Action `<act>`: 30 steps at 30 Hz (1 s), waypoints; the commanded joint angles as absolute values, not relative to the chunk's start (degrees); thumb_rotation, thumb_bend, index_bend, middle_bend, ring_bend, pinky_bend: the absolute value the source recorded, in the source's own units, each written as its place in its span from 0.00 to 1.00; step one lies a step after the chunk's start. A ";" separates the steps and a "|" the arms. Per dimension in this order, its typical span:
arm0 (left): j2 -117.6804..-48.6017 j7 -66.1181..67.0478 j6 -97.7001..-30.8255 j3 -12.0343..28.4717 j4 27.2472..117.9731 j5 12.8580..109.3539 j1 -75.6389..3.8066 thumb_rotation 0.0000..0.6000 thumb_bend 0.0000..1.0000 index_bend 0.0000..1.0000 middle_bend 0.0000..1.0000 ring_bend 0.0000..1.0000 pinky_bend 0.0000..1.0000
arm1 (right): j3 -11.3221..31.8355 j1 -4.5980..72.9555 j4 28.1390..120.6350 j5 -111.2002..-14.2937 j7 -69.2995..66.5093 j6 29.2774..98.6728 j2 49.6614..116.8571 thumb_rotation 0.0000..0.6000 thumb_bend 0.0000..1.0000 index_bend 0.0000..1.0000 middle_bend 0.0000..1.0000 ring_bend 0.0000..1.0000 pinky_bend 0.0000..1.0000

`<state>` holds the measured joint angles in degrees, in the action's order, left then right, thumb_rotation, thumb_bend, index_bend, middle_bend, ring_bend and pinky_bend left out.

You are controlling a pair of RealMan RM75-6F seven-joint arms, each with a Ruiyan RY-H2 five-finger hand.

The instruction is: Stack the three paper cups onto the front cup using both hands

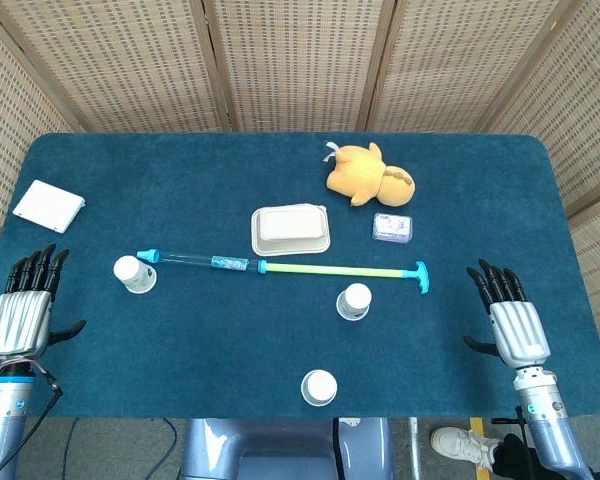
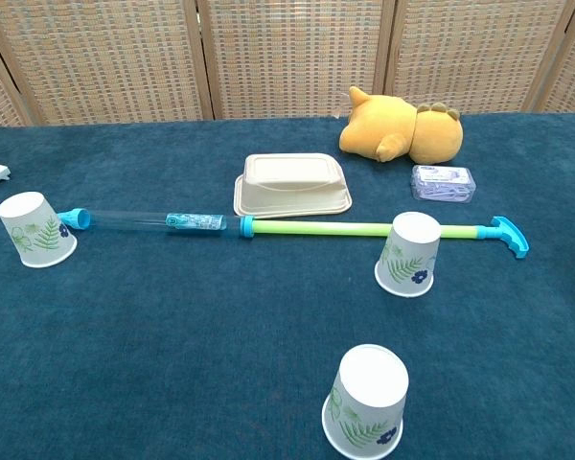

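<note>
Nothing is stacked yet: the front cup (image 1: pixel 319 387) stands upside down alone near the table's near edge, the left cup (image 1: pixel 135 274) sits far off to the left just beside the tip of the long blue-and-green water squirter (image 1: pixel 280 266), and the middle cup (image 1: pixel 354 301) stands just in front of the squirter's green barrel, so every stacking move appears to be left; only these cups are visible, all inverted and well apart. The left hand (image 1: pixel 25 303) and right hand (image 1: pixel 508 314) hover over the table's side edges, fingers extended and spread, holding nothing, neither near a cup. The head view alone shows both hands and the whole of a white pad (image 1: pixel 49 206) at the far left; the chest view shows no hands but reveals the cups' leaf-and-flower prints, and the plush toy (image 2: pixel 401 127), takeaway box (image 2: pixel 291 184) and small clear case (image 2: pixel 444 182) beyond them
</note>
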<state>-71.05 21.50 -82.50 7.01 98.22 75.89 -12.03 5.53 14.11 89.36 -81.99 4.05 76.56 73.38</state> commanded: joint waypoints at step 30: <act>-68.69 17.05 -72.97 9.30 95.45 71.56 -17.04 1.00 0.00 0.14 0.00 0.00 0.06 | 5.83 13.79 90.31 -81.19 5.02 76.70 73.05 1.00 0.10 0.00 0.00 0.00 0.00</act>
